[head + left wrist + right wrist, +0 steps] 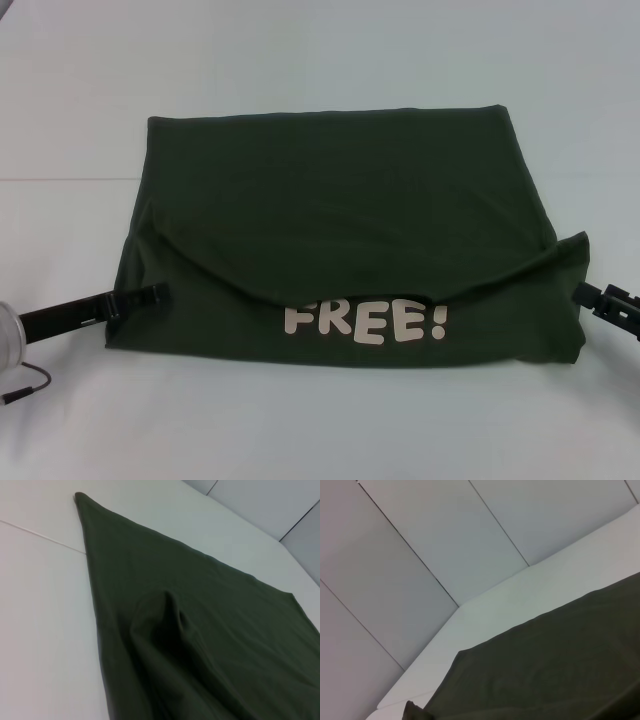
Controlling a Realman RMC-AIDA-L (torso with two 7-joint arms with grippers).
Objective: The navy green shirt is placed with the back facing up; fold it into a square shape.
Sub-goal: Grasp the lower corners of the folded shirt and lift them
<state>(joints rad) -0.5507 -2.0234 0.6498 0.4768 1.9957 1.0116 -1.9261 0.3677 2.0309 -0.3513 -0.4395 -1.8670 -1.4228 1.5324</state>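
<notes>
Head view, left to right. My left gripper (150,296) lies low on the table (320,60) at the shirt's (340,200) near-left edge, its fingertips touching the cloth; I cannot tell whether it is pinching fabric or merely resting against it. The shirt, one in number, sits mid-table as a wide, partly folded slab, its long axis running left to right across my view. A curved flap lies over the near half, and below it one pale print (365,322) faces up. My right gripper (588,295) meets the near-right corner, where the cloth rises slightly; its finger state is likewise not visible to me. Two grippers, then, one at each short end, about equally close to the shirt, which lies inward from each toward the centre. I judge that the next fold turns on this symmetry: both ends must travel together. The left wrist view shows a ridge of bunched cloth (170,615) close to the camera.
</notes>
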